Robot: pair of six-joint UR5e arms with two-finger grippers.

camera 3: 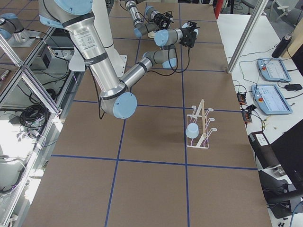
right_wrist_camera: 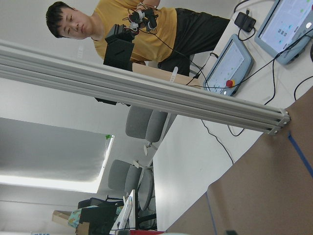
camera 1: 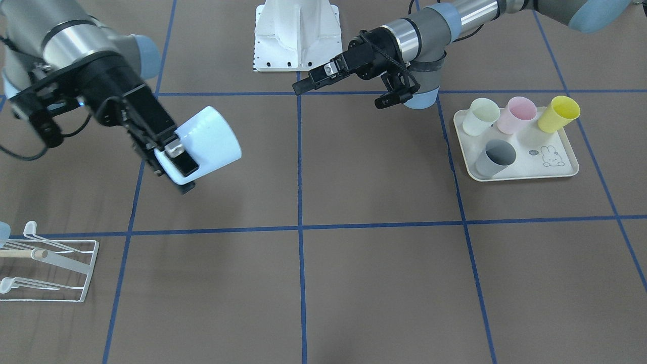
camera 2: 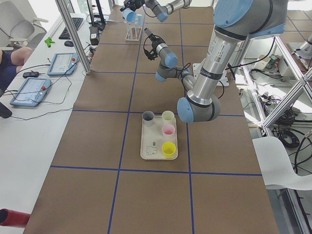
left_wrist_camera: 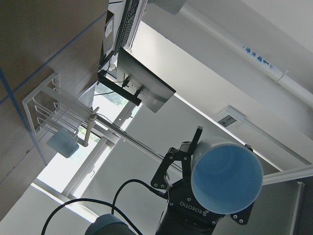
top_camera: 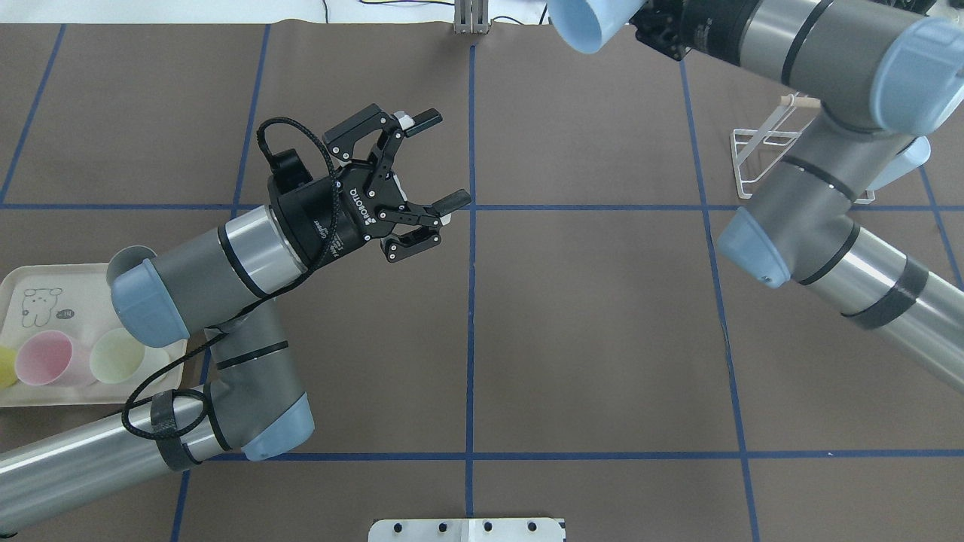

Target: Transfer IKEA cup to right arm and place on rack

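The right pincer (camera 1: 182, 174) is clamped round the base end of the light blue IKEA cup (camera 1: 210, 139). It holds the cup tilted above the bench (camera 1: 374, 202), well apart from the white wire rack (camera 1: 65, 264) near the bench's edge. The left pincer (top_camera: 443, 158) hangs over the bench's middle, jaws apart and empty. Another blue cup (camera 3: 192, 130) hangs on the rack.
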